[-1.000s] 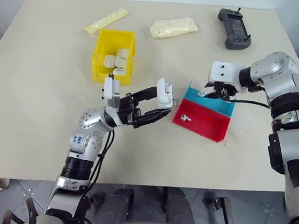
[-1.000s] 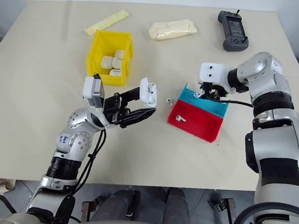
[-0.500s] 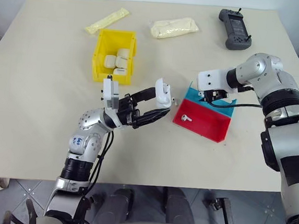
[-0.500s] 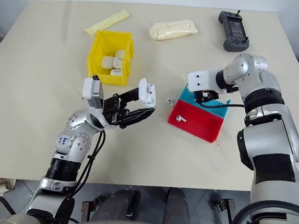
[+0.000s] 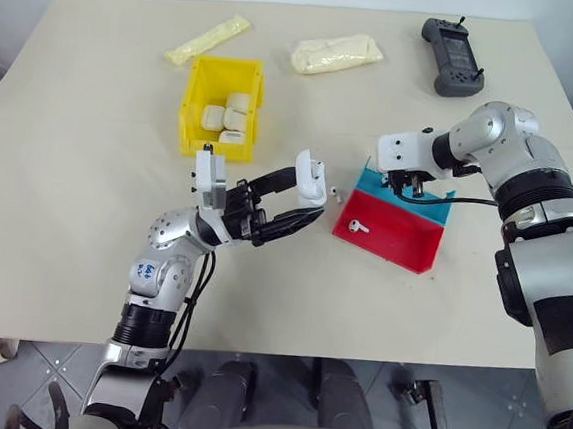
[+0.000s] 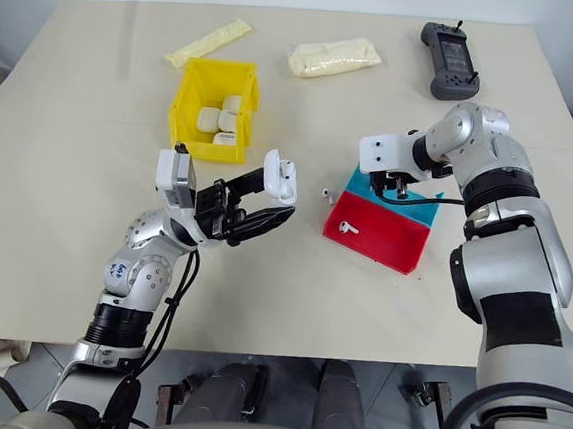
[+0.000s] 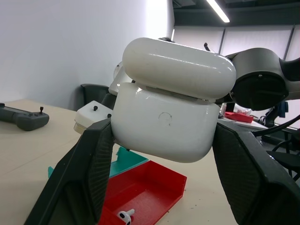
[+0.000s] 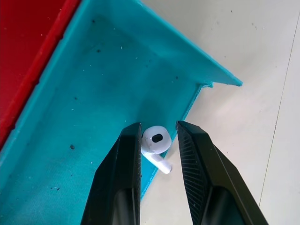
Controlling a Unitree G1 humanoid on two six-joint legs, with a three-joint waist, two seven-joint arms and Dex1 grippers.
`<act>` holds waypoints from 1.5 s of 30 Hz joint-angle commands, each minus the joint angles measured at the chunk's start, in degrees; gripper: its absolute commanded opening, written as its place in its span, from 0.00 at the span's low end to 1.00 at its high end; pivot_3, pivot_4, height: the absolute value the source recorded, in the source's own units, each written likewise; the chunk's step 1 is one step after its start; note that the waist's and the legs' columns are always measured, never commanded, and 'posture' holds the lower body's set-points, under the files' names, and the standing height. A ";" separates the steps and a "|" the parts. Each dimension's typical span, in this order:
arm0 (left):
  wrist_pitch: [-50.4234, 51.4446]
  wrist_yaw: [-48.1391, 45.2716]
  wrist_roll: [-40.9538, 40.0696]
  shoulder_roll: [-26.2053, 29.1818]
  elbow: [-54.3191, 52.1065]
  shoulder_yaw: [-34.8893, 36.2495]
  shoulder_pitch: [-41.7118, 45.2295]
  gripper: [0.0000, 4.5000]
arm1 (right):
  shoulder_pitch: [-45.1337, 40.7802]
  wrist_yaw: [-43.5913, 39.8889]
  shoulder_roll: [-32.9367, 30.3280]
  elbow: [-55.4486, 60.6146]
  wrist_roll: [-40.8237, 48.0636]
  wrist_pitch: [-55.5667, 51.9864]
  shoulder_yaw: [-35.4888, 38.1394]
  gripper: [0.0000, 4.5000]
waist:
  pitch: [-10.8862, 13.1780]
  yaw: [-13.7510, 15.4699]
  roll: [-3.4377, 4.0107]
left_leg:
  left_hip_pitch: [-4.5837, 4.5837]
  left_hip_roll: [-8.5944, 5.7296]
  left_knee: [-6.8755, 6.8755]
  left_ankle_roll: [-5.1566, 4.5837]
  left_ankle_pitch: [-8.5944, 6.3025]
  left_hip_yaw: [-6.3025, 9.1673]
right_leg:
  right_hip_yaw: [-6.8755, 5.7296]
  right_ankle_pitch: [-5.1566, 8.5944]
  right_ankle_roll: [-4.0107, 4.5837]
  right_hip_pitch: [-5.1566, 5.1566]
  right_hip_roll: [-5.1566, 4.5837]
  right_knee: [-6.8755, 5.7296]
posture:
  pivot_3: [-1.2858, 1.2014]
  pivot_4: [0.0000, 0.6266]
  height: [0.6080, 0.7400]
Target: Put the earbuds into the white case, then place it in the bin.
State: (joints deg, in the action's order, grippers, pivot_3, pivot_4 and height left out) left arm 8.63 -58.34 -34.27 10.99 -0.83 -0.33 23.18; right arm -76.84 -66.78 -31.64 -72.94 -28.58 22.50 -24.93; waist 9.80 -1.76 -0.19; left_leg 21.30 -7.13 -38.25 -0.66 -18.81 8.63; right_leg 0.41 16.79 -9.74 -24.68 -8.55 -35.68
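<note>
Picking up an earbud [image 8: 156, 139] from the blue compartment of the tray [image 5: 419, 248] is the step in hand. It lies between the right gripper [image 8: 158, 136]'s fingers, just clamped; lifting is called for next. The white case [image 7: 171, 105], lid ajar, is clamped in the left gripper [image 5: 298, 200] above the table.

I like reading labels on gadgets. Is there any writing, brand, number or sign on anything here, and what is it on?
Blue handwritten marks on the left arm's round grey joint: too small to read.
A faint embossed circle, no letters, on the front of the white case.
The dark handheld controller: any markings too small to read.
No other text visible.
</note>
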 commanded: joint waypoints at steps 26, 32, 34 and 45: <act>-0.75 0.33 -0.88 0.44 -3.17 0.90 -0.37 0.63 | -0.87 0.63 -0.13 -1.00 0.30 -2.90 1.71 0.11 | -0.01 -0.02 0.01 | 0.00 0.00 0.00 0.00 0.00 0.00 | 0.00 0.00 0.00 0.00 0.00 -0.01 | 0.52 0.24 1.00; -0.60 0.51 -0.85 0.46 -3.39 0.85 -0.37 0.63 | -2.19 -1.16 -1.99 -0.11 6.47 -7.09 7.56 0.11 | -0.01 -0.01 0.01 | 0.00 0.00 0.01 0.00 0.00 -0.01 | 0.01 0.00 0.00 -0.01 0.00 -0.01 | 0.52 0.24 1.00; -0.58 0.52 -0.82 0.47 -3.22 0.84 -0.17 0.63 | -2.40 -3.50 -3.24 1.00 9.48 -9.37 10.41 0.11 | -0.01 0.14 0.01 | 0.01 0.00 0.01 0.00 0.00 0.00 | 0.00 0.00 0.00 -0.01 0.00 -0.01 | 0.52 0.24 1.00; -0.68 -0.33 -0.20 0.47 -0.95 0.29 1.65 0.63 | 16.80 -14.63 -14.05 31.79 26.22 -31.11 23.03 0.11 | 0.00 0.56 0.01 | 0.02 -0.03 -0.03 -0.01 -0.01 -0.02 | -0.01 0.00 0.00 0.05 -0.02 0.03 | 0.52 0.24 1.00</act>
State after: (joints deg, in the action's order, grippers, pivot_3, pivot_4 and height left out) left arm 8.65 -58.37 -34.18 11.40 -1.04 -0.18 24.20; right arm -61.03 -80.52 -44.25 -47.70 -5.64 -4.49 -4.12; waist 9.79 -1.20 -0.18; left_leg 21.33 -7.14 -38.29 -0.67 -18.82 8.65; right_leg 0.39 16.78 -9.75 -24.63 -8.56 -35.66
